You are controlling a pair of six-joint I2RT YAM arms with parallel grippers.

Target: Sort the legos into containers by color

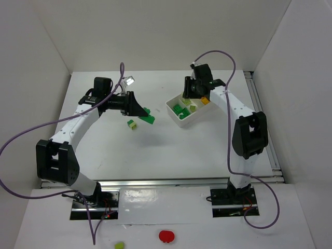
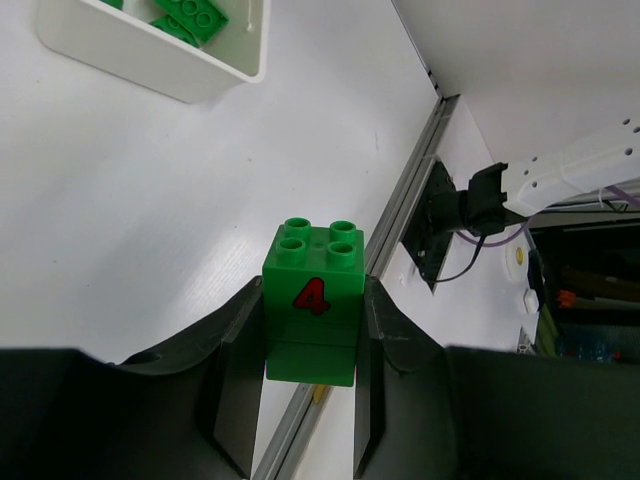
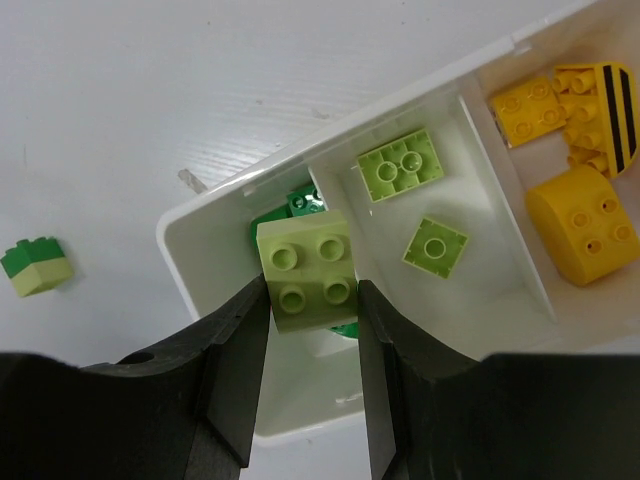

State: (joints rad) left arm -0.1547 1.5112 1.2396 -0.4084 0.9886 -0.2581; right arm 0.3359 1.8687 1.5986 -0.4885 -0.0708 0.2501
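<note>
My left gripper [image 2: 312, 318] is shut on a dark green lego [image 2: 312, 290] with a red 4 on its side, held above the table left of the white three-part container [image 1: 171, 110]. On the table near it lies a lime-and-green lego [image 1: 132, 123]. My right gripper [image 3: 310, 300] is shut on a pale lime lego [image 3: 305, 270] and hangs over the container's [image 3: 215, 205] dark green end, by the divider. The middle compartment has two lime legos [image 3: 400, 165]. The far one holds yellow legos [image 3: 580, 220].
White walls close in the table on the left, back and right. A metal rail [image 1: 261, 116] runs along the right edge. A flat red round thing [image 1: 166, 236] and a small lime piece [image 1: 119, 245] lie on the near ledge by the arm bases.
</note>
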